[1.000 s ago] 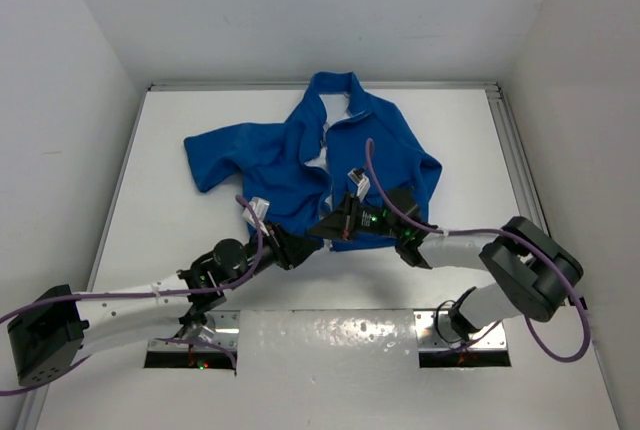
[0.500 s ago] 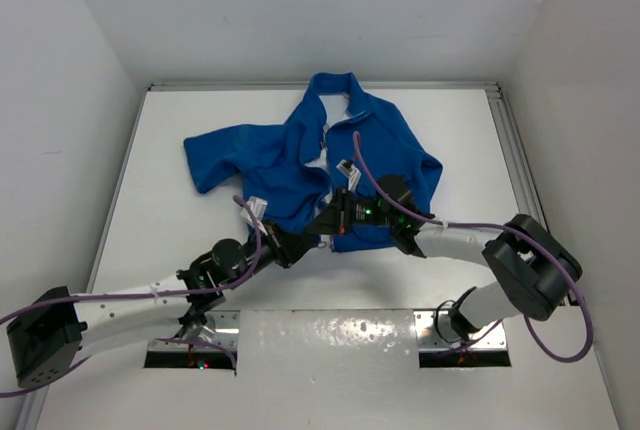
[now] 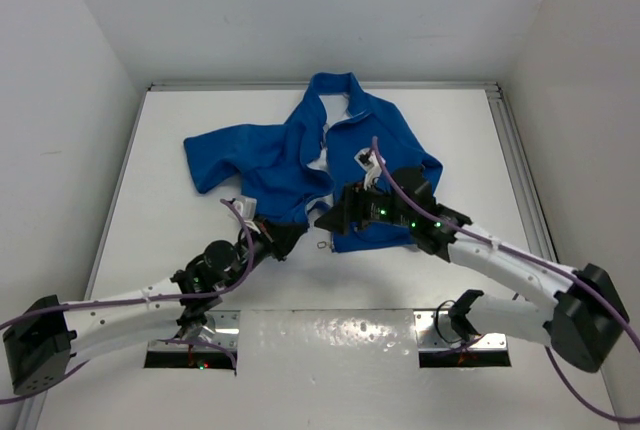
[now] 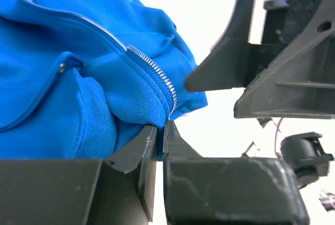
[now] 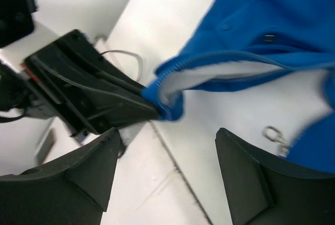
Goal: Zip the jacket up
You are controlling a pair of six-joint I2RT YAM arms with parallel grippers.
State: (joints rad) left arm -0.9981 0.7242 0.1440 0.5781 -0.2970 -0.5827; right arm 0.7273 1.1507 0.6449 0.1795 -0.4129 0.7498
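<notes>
Right gripper (image 3: 328,220) has let go since the earlier frame: its jaws now stand wide apart around nothing, just off the jacket's lower front edge, and the right arm has drawn back a little to the right. Left gripper (image 4: 161,131) is clamped on the bottom hem corner of the jacket (image 3: 280,155), at the lower end of the silver zipper (image 4: 154,73). Jacket lies at the table's far middle, collar away from the arms, front parted with whitish lining showing.
</notes>
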